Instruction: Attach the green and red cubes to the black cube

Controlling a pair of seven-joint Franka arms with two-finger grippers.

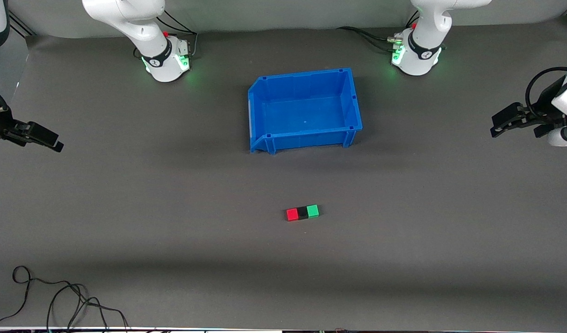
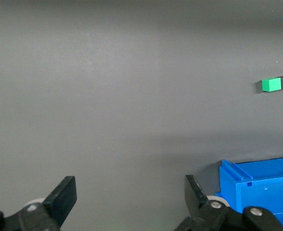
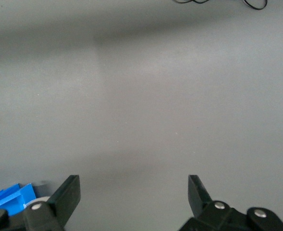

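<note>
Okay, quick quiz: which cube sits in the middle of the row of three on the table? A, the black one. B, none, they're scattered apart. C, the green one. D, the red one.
A: the black cube sits between the red cube and the green cube, touching both in one row, nearer the front camera than the bin.

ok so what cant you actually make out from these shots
- Whether the red cube, black cube and green cube are truly joined: they touch in a row, but the seams are too small in the front view.
- Red cube in the left wrist view: cut off by the picture's edge.
- Blue bin in both wrist views: only a corner shows.
- Left gripper and right gripper: open, at the table's ends, arms only partly in view.
</note>
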